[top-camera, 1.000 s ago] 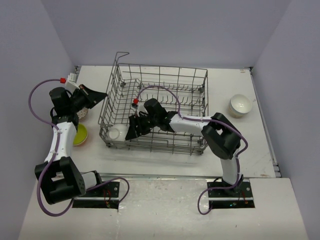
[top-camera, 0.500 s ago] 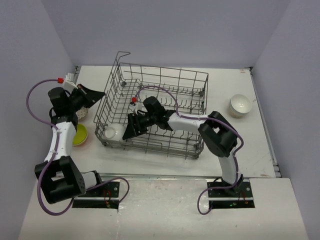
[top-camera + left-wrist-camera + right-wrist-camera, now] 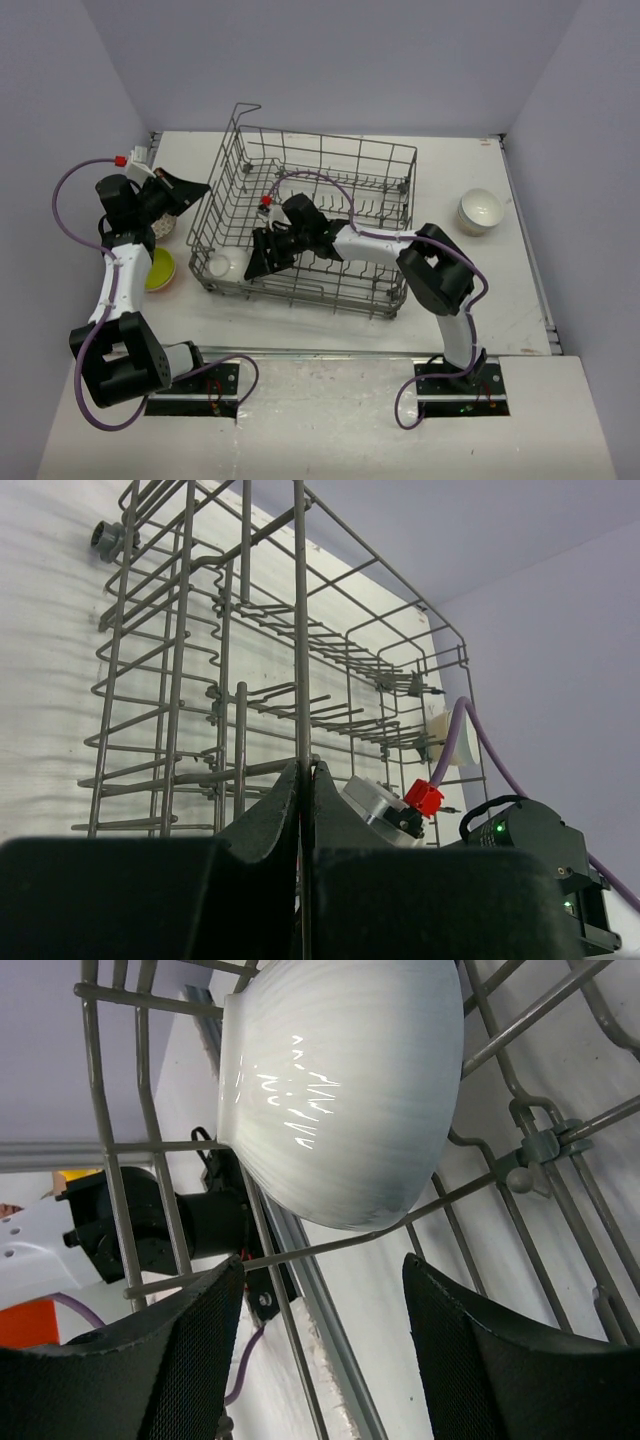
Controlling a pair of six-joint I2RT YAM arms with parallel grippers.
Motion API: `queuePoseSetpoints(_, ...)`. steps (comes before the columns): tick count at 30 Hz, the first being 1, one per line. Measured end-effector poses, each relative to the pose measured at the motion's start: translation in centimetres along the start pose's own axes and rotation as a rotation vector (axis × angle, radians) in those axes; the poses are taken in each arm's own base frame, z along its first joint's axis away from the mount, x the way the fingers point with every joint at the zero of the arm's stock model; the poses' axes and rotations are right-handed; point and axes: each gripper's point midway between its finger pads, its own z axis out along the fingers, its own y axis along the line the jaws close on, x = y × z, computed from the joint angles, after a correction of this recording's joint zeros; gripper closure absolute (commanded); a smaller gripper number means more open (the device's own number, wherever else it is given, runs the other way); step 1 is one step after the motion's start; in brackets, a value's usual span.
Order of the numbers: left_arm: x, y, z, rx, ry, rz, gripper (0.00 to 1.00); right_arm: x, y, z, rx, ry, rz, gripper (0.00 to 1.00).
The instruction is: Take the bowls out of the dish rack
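One dish rack sits mid-counter. Three bowls show clearly. One white bowl lies inside the rack at its near-left corner. A yellow-green bowl stands on the counter left of the rack, and a cream bowl stands well apart to the right. A pale speckled object is mostly hidden behind the left arm. The left pincer is clenched on an upright wire of the rack's left wall. The right pincer reaches inside the rack, released, its jaws spread just short of the white bowl.
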Motion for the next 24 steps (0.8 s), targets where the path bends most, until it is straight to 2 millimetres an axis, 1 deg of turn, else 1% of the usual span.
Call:
queuePoseSetpoints(8, 0.2, -0.2, 0.1, 0.005, 0.006, 0.001, 1.0, -0.7, -1.5, -0.3, 0.11, -0.025, 0.036, 0.34)
queuePoseSetpoints(17, 0.9, -0.9, 0.4, 0.025, 0.031, -0.001, 1.0, -1.7, -3.2, -2.3, 0.155, -0.029, 0.072, 0.34)
queuePoseSetpoints(21, 1.2, -1.2, 0.5, 0.032, 0.039, -0.002, 1.0, -1.9, -3.2, -3.2, 0.175, -0.026, 0.065, 0.34)
queuePoseSetpoints(23, 1.2, -1.2, 0.5, 0.032, 0.039, -0.002, 1.0, -1.9, -2.8, -3.6, 0.177, -0.026, 0.054, 0.34)
queuePoseSetpoints(24, 1.2, -1.2, 0.5, 0.032, 0.04, -0.002, 1.0, -2.2, -2.6, -3.9, 0.188, -0.041, 0.037, 0.34)
